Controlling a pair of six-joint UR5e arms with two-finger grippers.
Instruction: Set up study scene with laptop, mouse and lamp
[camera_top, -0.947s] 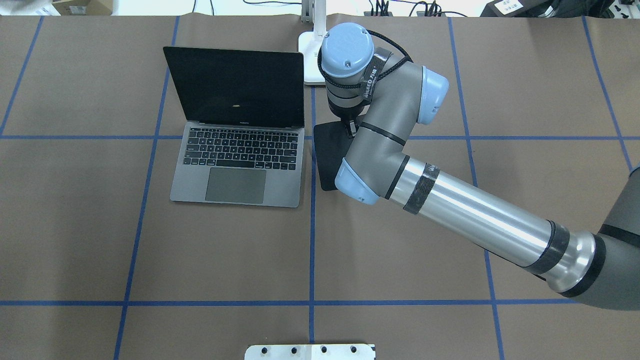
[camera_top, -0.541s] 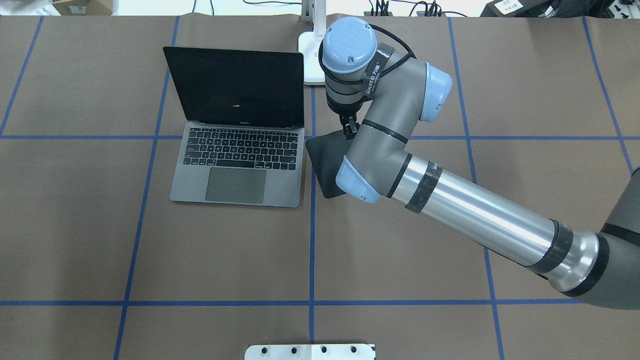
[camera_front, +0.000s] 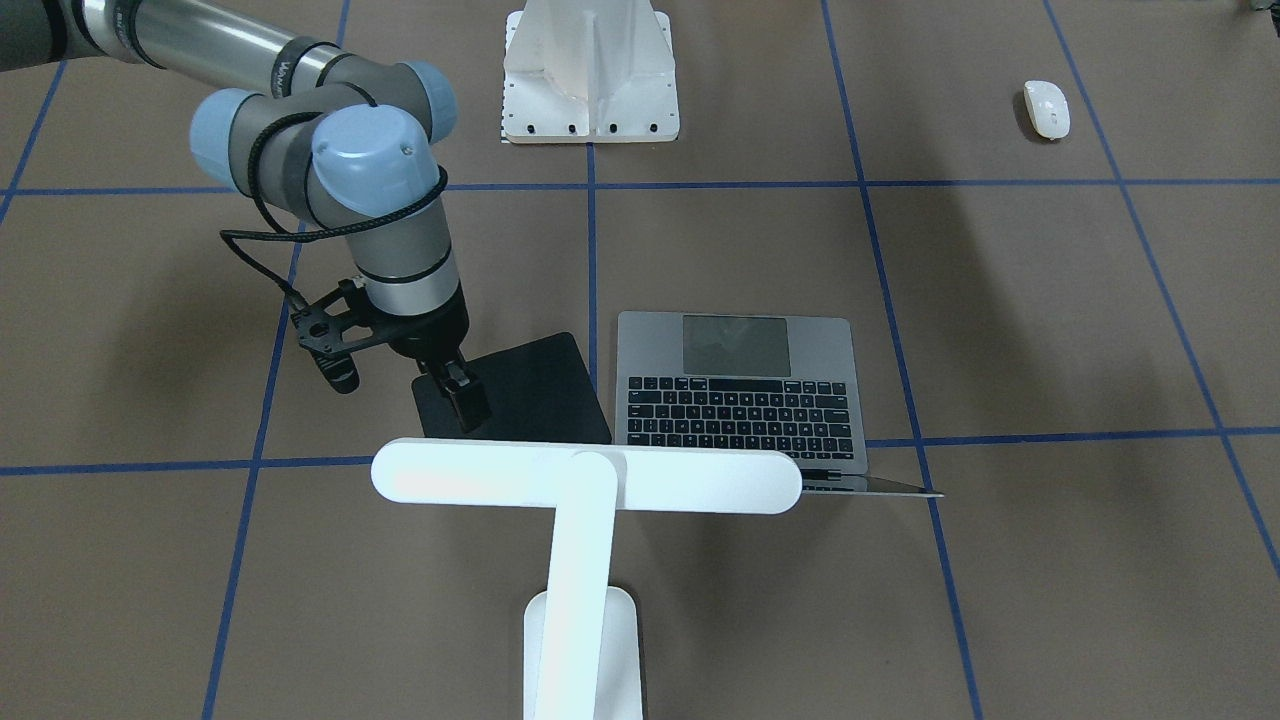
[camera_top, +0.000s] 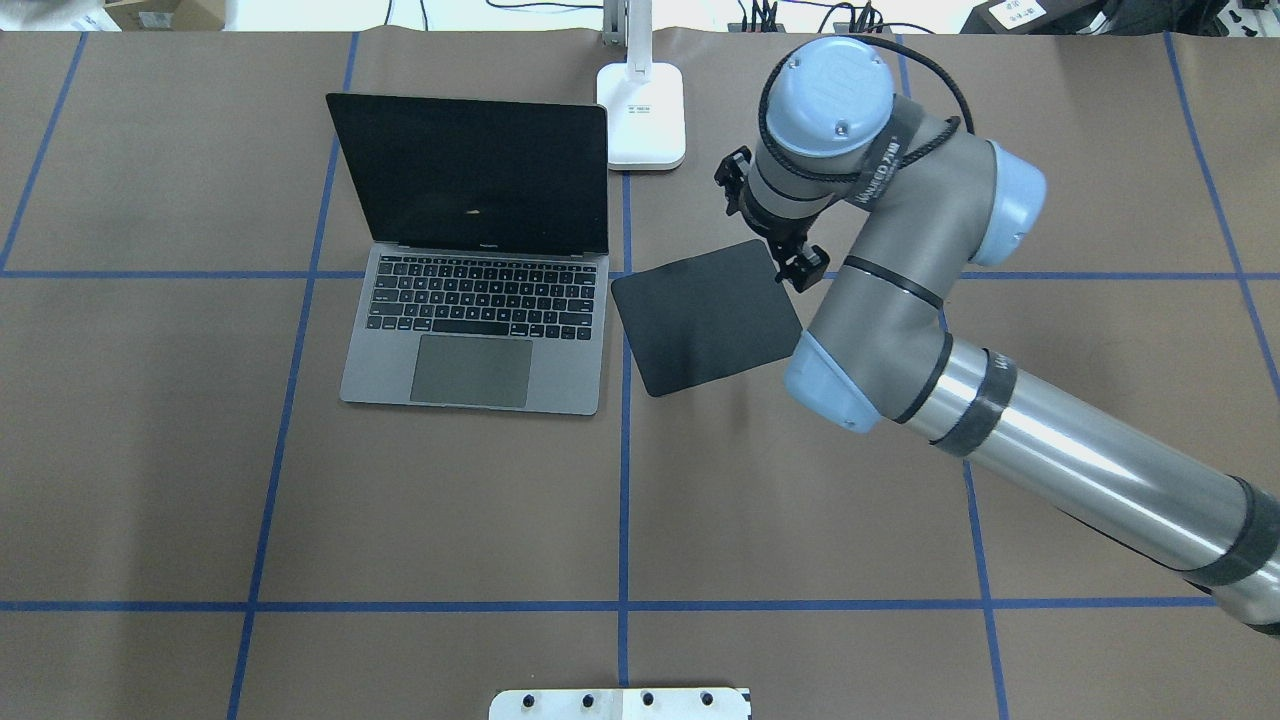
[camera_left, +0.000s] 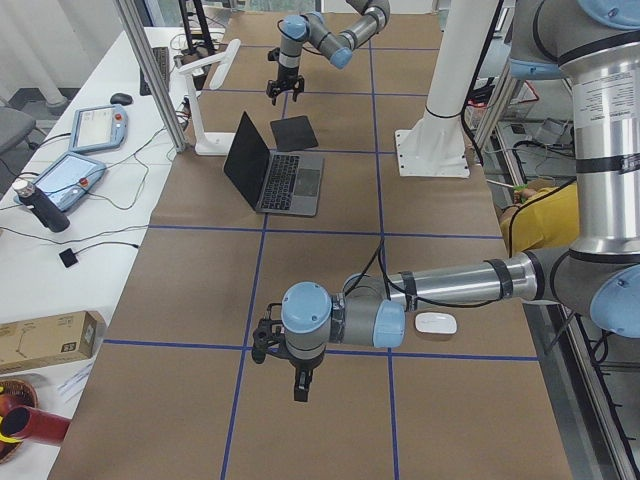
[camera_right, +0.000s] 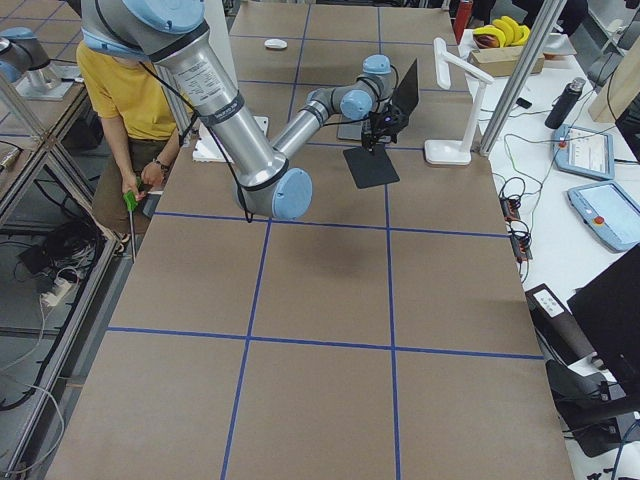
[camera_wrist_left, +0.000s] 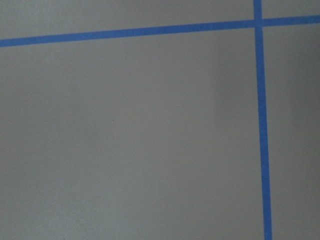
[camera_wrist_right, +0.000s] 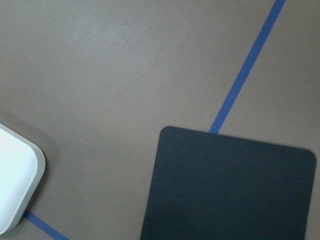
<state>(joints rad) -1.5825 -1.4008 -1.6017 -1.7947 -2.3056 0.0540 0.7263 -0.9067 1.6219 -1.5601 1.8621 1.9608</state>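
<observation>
The laptop (camera_top: 475, 300) stands open at the table's middle left, screen dark; it also shows in the front view (camera_front: 740, 390). A flat black pad (camera_top: 705, 315) lies just right of it. The white lamp (camera_front: 585, 478) stands behind them, its base (camera_top: 641, 115) at the far edge. My right gripper (camera_top: 803, 268) hovers at the pad's far right corner, open and empty; it also shows in the front view (camera_front: 458, 395). The white mouse (camera_front: 1046, 108) lies far off on my left side, near my left gripper (camera_left: 300, 385). The left gripper is open.
The white ribbed pedestal (camera_front: 590, 70) stands at the table's near edge, centre. Blue tape lines (camera_top: 624, 500) grid the brown table. A person in yellow (camera_right: 120, 90) sits beside the table. Tablets and cables lie on the white bench (camera_left: 90, 170) behind the lamp.
My right gripper has let go of the black pad and swung right and back, off it. The pad, turned a little between the earlier frames, now lies still beside the laptop.
</observation>
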